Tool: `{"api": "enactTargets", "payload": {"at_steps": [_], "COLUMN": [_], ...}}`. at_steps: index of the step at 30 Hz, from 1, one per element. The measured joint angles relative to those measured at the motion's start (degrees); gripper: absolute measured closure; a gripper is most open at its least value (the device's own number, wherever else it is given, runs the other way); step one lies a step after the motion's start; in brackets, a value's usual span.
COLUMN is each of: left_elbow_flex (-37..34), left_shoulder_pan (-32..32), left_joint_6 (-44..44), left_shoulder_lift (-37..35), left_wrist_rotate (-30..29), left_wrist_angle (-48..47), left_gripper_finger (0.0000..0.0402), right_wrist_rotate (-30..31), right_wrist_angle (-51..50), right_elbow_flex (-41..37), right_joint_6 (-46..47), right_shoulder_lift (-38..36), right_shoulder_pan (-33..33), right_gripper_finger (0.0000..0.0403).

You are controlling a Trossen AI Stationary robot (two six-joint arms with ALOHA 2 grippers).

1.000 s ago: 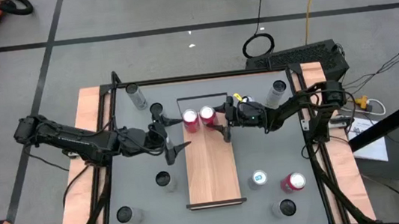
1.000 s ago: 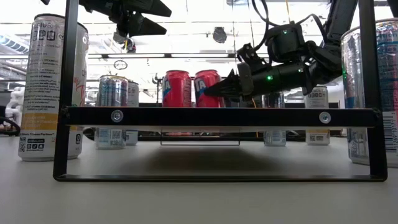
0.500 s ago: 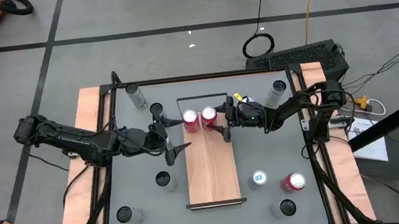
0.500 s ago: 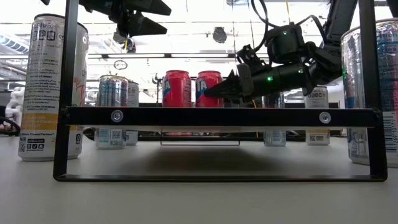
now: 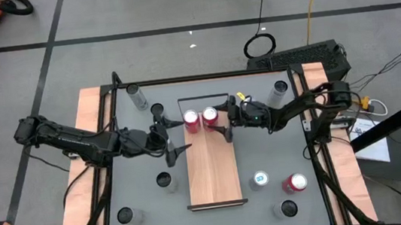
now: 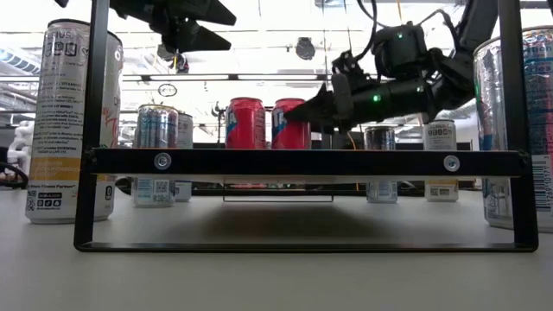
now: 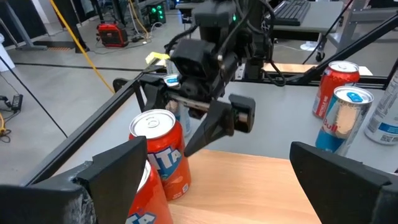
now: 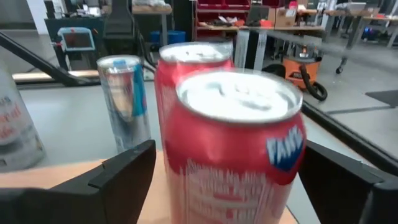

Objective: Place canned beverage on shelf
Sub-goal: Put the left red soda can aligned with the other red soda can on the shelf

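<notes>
Right gripper (image 5: 223, 123) has its fingers spread either side of the red can (image 5: 209, 116), which sits on the shelf (image 5: 212, 168) by the rail end, probably not touching. I'd back straight off. Left gripper (image 5: 172, 141) waits beside the shelf, fingers apart.

Two dark jointed arms (image 5: 75, 140), green indicator light

White lettering reading "FANTA" curves across the nearer red can (image 8: 239, 180) in the right wrist view, partly cut off at the can's edge. In the left wrist view, large white letters "TA" show on a red can (image 7: 163, 155) standing on the shelf (image 7: 261, 193). Small print and a QR code on the tall can (image 6: 71, 121) at left in the low view cannot be read.
</notes>
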Motion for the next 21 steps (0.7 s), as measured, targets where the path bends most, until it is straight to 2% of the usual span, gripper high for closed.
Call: {"api": "enactTargets", "payload": {"at_steps": [4, 14, 17, 21], "left_elbow_flex": [0.00, 0.00, 0.00, 0.00], "left_shoulder_pan": [-0.29, -0.85, -0.85, -0.79], "left_joint_6": [0.01, 0.23, 0.25, 0.30], "left_shoulder_lift": [0.00, 0.00, 0.00, 0.00], "left_wrist_rotate": [0.00, -0.04, -0.09, -0.42], "left_wrist_angle": [0.02, 0.22, 0.33, 0.42], "left_gripper_finger": [0.0004, 0.0004, 0.0004, 0.0004], "right_wrist_rotate": [0.02, 0.37, 1.65, 1.73], "right_wrist_angle": [-6.40, -31.43, -36.71, -36.93], "right_elbow_flex": [0.00, -0.02, -0.02, 0.02], "right_joint_6": [-0.05, 0.85, 1.08, 0.65], "right_shoulder_lift": [-4.64, -19.06, -20.49, -18.98], "right_shoulder_pan": [0.02, 1.06, 1.09, 1.09], "right_gripper_finger": [0.0055, 0.0057, 0.0072, 0.0114]}}
